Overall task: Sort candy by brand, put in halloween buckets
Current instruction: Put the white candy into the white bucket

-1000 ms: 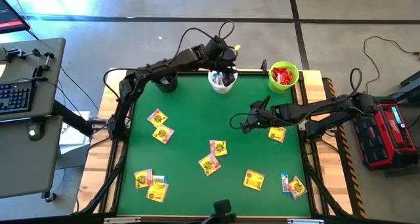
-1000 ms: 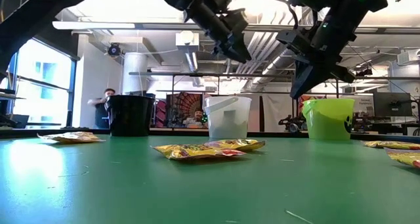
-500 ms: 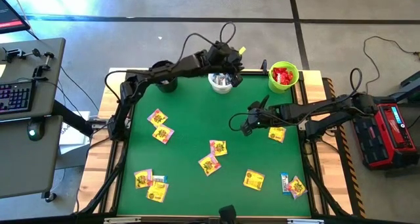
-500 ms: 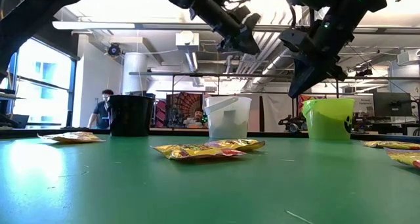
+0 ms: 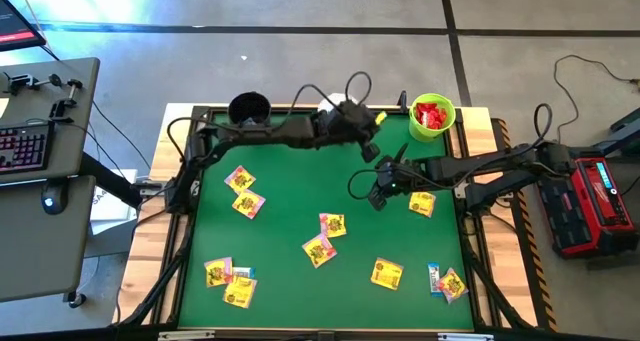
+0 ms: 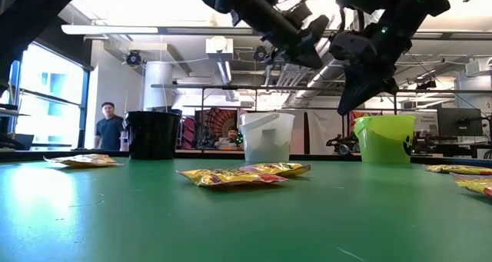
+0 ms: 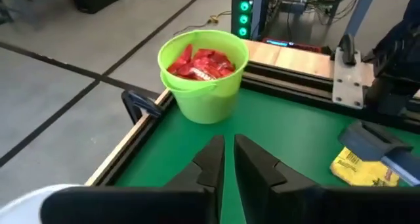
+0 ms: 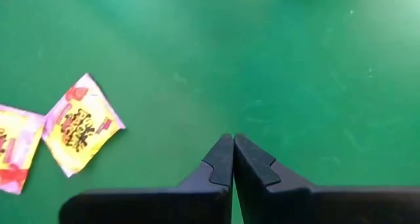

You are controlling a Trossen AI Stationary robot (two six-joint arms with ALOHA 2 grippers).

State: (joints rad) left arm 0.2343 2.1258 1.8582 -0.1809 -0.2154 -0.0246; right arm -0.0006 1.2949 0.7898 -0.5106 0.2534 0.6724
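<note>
Several yellow candy packets (image 5: pixel 319 249) lie flat over the green table; a slim white-and-blue one (image 5: pixel 434 277) lies near right. The lime green bucket (image 7: pixel 203 76) at the far right corner holds red packets (image 7: pixel 200 61). The black bucket (image 5: pixel 248 108) stands at the far left, the white bucket (image 6: pixel 266 137) between them, mostly under my left arm in the high view. My left gripper (image 7: pixel 229 152) hangs above the table between the white and green buckets, its fingers a narrow slit apart, with nothing between them. My right gripper (image 8: pixel 233 145) hovers shut and empty over mid-table.
My right arm (image 7: pixel 394 66) reaches in from the right edge over a yellow packet (image 7: pixel 357 168). Two yellow packets (image 8: pixel 82 129) lie near my right gripper. A raised black frame (image 7: pixel 141 106) edges the table. A person (image 6: pixel 110 127) stands in the room beyond.
My left gripper has moved from over the white bucket toward the table's right edge and the green bucket, sinking a little and tipping closer to level. My right gripper has stayed in place and rolled slightly at the wrist.
</note>
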